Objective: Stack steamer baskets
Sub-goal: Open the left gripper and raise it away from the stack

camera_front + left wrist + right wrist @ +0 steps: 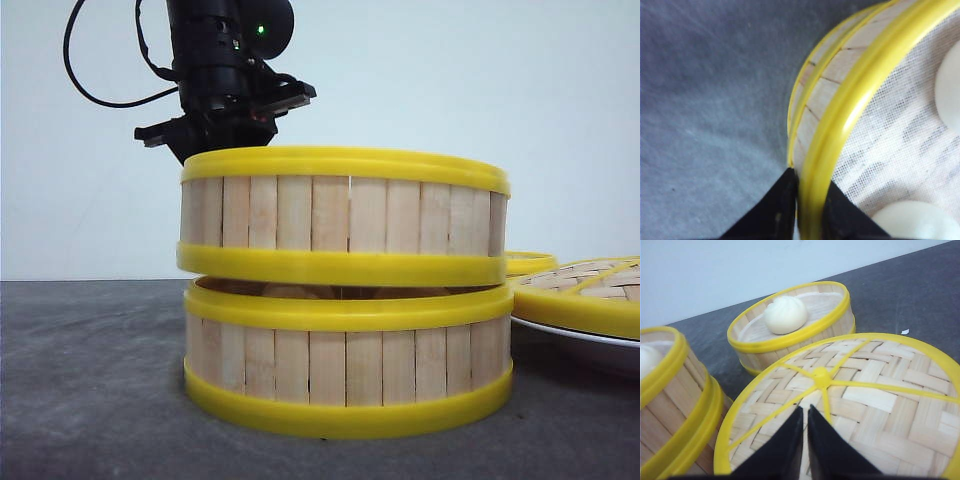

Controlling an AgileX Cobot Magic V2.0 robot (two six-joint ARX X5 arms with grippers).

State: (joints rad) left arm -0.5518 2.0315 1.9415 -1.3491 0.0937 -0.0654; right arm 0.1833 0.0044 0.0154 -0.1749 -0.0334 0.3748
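The left hand (807, 212) has its two black fingers (772, 212) either side of the yellow top rim of a steamer basket (835, 75), one outside the slatted wall, one inside. Inside the basket, white cloth (895, 145) carries two white buns (917, 220). Beside the basket lies the grey desk (710, 110).

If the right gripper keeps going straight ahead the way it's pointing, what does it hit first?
Most likely the woven lid right under the right gripper, near the yellow hub; the gap between them can't be judged.
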